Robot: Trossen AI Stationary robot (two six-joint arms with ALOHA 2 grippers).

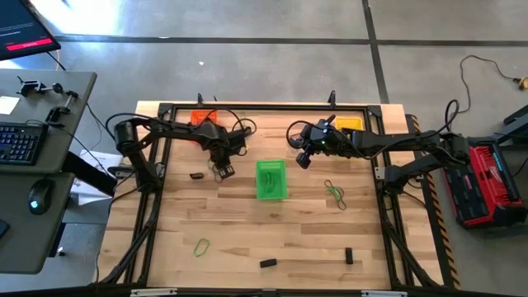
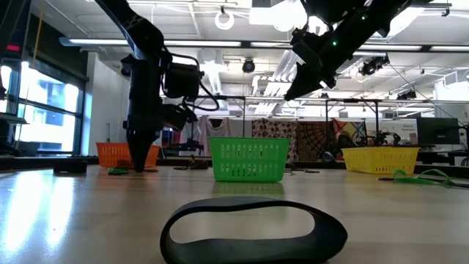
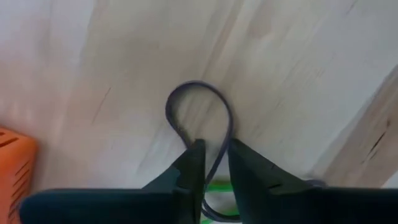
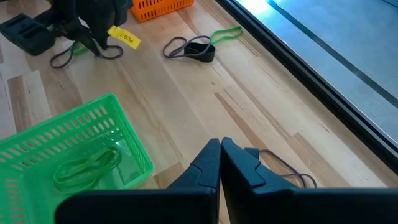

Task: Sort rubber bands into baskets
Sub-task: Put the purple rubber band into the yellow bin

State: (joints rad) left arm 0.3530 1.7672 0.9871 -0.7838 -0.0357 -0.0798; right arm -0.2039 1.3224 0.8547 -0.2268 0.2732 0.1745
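Observation:
My left gripper is down at the table, between the orange basket and the green basket. It is closing on a dark rubber band, and a green band shows beneath the fingers. My right gripper is shut and empty, raised above the table between the green basket and the yellow basket. The green basket holds green bands. My left gripper is closing on the dark rubber band between its two fingers, coming from above and pointing down. One strand runs through the narrow gap. The band's loop lies flat on the table beyond the fingertips, and another loop shows on the other side.
Loose bands lie on the wood: green ones, black ones, and a dark and green bunch near the orange basket. A thin dark band lies under my right gripper. A black frame edges the table.

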